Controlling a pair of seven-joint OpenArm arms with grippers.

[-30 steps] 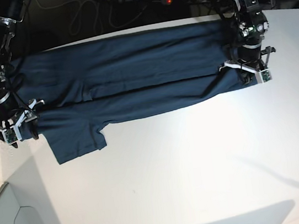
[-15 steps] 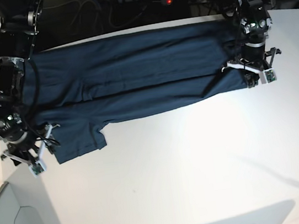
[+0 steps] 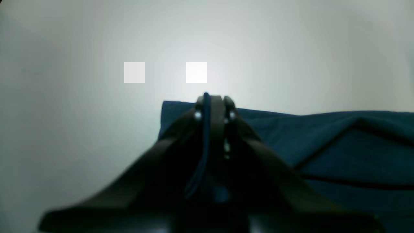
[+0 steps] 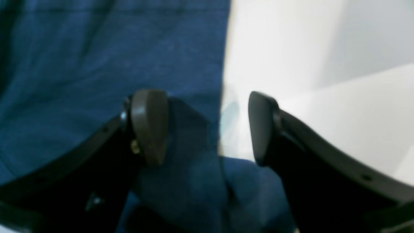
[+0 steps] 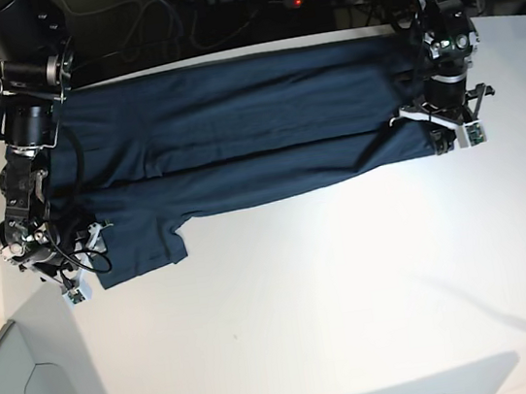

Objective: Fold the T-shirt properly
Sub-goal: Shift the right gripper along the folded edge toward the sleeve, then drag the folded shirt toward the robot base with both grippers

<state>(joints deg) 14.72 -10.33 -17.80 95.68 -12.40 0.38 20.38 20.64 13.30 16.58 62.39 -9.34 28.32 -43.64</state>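
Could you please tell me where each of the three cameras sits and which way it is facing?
Base: overhead, looking down at the table, the T-shirt and both arms.
Left wrist: behind the left gripper, looking low across the table; jaws closed, a dark strand between them.
Right wrist: behind the right gripper, looking down; open fingers straddle the shirt's edge.
Shared: all show the T-shirt on the table.

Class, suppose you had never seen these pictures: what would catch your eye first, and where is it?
First, the dark navy T-shirt, folded into a long band across the far half of the white table. Next, a robot arm at each end of it: the left claw is shut above the shirt's edge, while the right claw stands open over the sleeve corner.
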